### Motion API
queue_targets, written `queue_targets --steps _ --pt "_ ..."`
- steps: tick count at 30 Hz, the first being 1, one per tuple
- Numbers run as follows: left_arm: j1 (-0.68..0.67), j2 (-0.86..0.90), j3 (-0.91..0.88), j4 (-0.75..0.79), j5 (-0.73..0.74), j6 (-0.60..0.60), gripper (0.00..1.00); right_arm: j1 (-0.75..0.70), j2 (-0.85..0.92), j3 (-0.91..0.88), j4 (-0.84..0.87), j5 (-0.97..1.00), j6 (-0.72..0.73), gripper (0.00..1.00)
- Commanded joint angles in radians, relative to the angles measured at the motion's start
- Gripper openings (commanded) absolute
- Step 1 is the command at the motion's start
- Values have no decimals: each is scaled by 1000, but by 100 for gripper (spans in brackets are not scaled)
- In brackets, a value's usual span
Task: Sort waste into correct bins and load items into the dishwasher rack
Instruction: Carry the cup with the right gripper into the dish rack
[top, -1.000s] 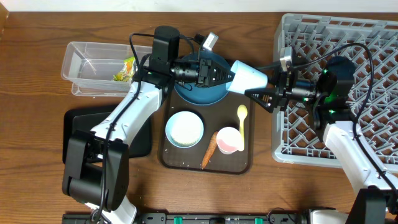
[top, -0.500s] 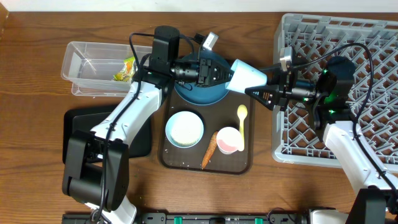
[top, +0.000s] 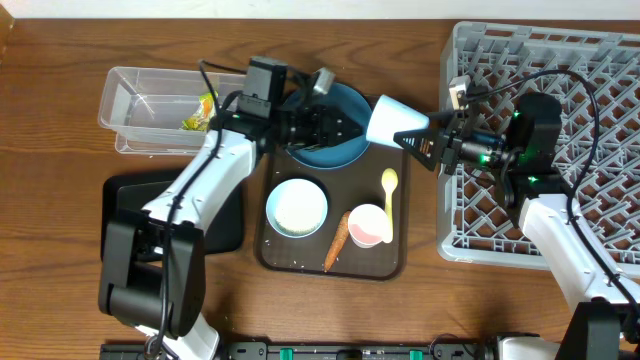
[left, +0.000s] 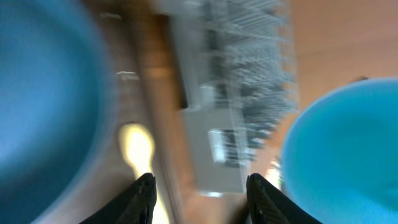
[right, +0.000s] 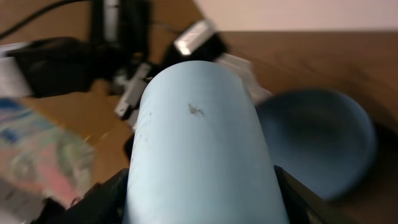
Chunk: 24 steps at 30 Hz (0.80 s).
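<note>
no legible text or labels anywhere, print on the snack wrapper (top: 200, 110) too small to read

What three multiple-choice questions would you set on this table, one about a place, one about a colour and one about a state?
1. Where does the snack wrapper lie?
A. in the clear tub
B. on the black tray
C. in the grey rack

2. What colour is the cup in the right gripper?
A. pink
B. light blue
C. white

3. How does the left gripper stand?
A. shut tight with nothing in it
B. open, holding nothing
C. shut on the cup

Key:
1 A, the wrapper shows inside the tub's clear walls.
2 B, a light-blue cup fills the right wrist view between the jaws.
3 B, the left wrist view shows its jaws apart with nothing between them.
</note>
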Motion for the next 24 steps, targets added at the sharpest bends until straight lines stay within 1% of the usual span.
queue_targets --steps 1,3,4,8,10,12,17,19,21,24 --pt "46 -7 6 -41 -148 101 49 8 0 14 -46 183 -13 10" --pt "72 -22 6 -72 -148 121 49 8 0 14 -63 230 -13 4" --pt "83 -30 6 -83 -151 131 49 8 -1 15 -69 245 -13 3" --pt "121 -76 6 -149 -227 171 49 -2 -11 21 -106 274 -13 2" --pt "134 -111 6 -198 -295 203 49 -13 -26 51 -211 333 -14 1" --pt "138 -149 6 -241 -362 234 49 -24 -42 103 -362 433 -43 1" --pt "139 -241 6 -320 -493 275 50 -48 -60 337 -790 771 -128 1" --pt "139 -274 6 -339 -539 275 50 -62 -60 430 -899 856 -146 1" --pt "139 -294 6 -345 -566 275 50 -84 -60 507 -972 922 -153 1" --pt "139 -307 6 -345 -567 275 50 -138 -60 592 -1054 995 -153 1"
